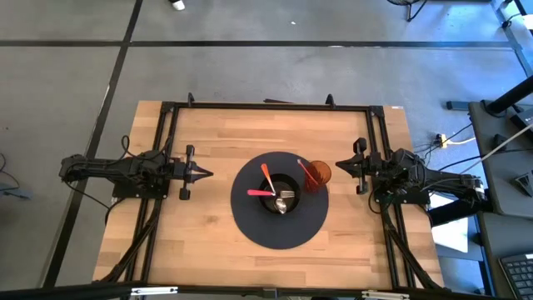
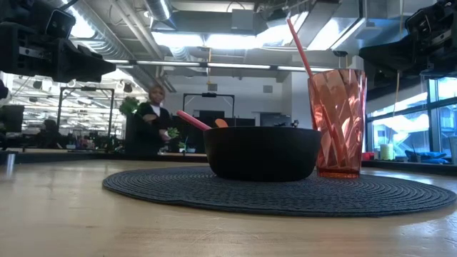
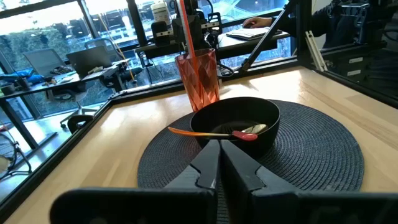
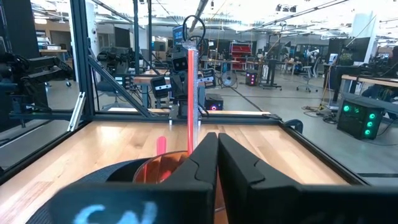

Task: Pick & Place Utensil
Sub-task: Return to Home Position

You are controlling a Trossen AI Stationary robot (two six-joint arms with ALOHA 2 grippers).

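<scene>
A black bowl [image 1: 279, 198] sits on a round dark woven placemat [image 1: 250, 227] at the table's middle. Inside it lie an orange-handled utensil [image 1: 268, 177] and a pink-handled one, handles leaning on the rim. A red tumbler [image 1: 318, 175] with a red straw [image 1: 306, 173] stands on the mat beside the bowl, toward the right. My left gripper [image 1: 208, 174] hovers shut left of the mat; in its wrist view its gripper [image 3: 219, 149] points at the bowl [image 3: 236, 121]. My right gripper [image 1: 338, 165] is shut, just right of the tumbler [image 4: 163, 169].
A black metal frame [image 1: 266, 106] runs along the table's far edge and down both sides by the arms. Bare wood lies near and far of the mat. A person [image 2: 151, 125] stands in the room beyond the table.
</scene>
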